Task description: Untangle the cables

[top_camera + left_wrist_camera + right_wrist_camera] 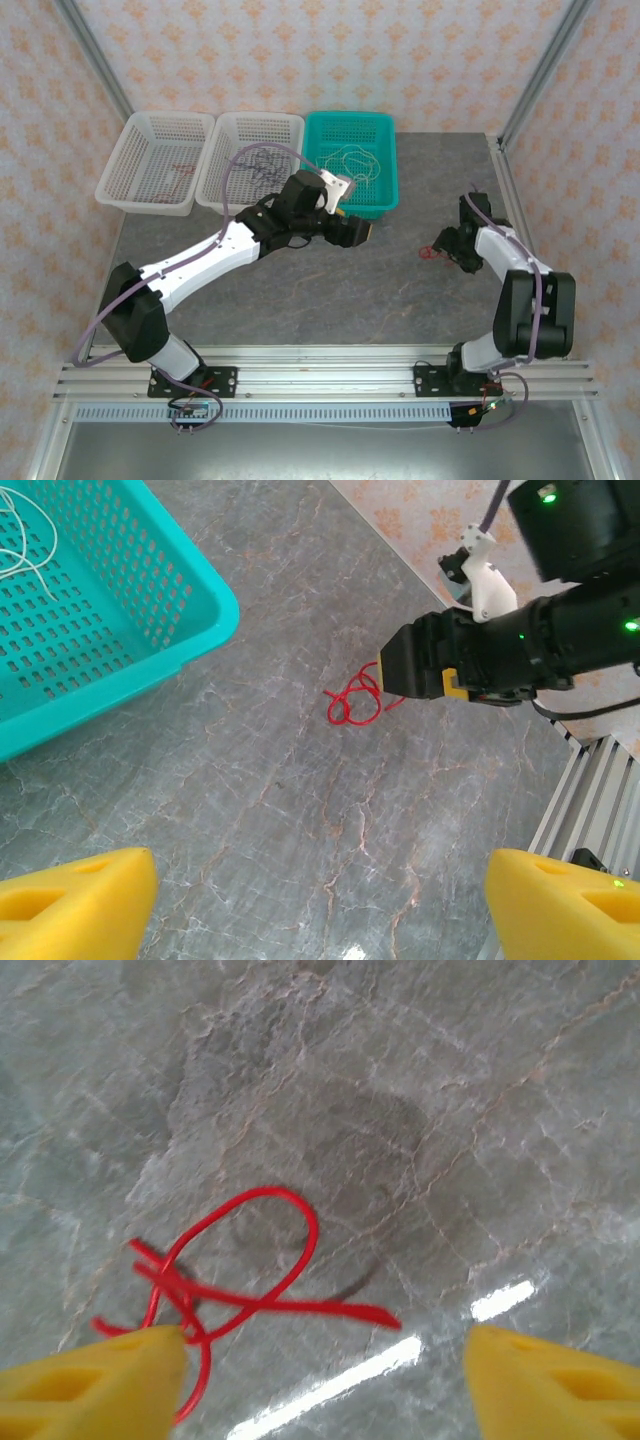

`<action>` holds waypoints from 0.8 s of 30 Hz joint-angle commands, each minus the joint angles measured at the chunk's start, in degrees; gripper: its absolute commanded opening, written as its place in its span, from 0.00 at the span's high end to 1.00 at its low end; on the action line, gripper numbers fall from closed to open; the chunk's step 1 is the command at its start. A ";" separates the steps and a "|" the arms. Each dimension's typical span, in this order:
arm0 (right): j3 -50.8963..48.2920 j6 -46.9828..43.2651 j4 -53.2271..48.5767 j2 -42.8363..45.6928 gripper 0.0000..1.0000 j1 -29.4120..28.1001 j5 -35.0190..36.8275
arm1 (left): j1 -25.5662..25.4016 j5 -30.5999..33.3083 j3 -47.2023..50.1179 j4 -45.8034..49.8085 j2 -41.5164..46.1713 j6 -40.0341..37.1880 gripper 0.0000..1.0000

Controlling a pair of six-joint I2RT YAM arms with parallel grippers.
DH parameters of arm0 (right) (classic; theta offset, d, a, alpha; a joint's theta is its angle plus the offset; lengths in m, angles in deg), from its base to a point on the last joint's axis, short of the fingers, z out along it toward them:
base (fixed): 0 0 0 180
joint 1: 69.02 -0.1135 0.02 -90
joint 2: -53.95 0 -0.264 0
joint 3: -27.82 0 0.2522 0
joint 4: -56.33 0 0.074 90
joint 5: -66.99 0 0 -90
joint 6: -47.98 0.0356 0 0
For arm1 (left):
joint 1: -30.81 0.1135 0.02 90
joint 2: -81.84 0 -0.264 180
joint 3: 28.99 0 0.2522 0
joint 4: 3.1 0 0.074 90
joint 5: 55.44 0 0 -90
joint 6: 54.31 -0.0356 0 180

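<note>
a: where's the right tool (441, 250)?
b: low over the table (300, 290), jaws wide, gripping nothing. the red cable (262, 1192) lies under it in a small tangle on the grey stone, one strand running up against a yellow pad (90, 1380).
a: and the left tool (320, 910)?
b: also wide, with bare table between its pads. it hangs just in front of the teal basket (385, 150), well apart from the red tangle.
a: the baskets?
b: three in a row at the far edge. the teal basket holds the cream-white cable (350, 160), loosely looped. the middle white basket (225, 190) holds the dark purple cable (262, 165). the left white basket (115, 185) has faint reddish bits i cannot make out.
</note>
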 commanded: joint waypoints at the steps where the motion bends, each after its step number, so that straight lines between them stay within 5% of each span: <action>1: 3.07 -3.23 3.07 -1.26 0.41 0.08 5.07 | 0.07 1.51 0.05 0.66 -0.01 -2.07 0.14; 12: 1.96 -4.68 4.39 -4.64 0.86 0.09 2.42 | 0.08 3.08 -0.08 0.07 -1.92 -1.77 0.14; 24: 1.13 -5.98 3.92 -0.89 1.00 0.06 0.89 | 0.17 3.30 0.98 -1.40 -2.95 -0.56 0.14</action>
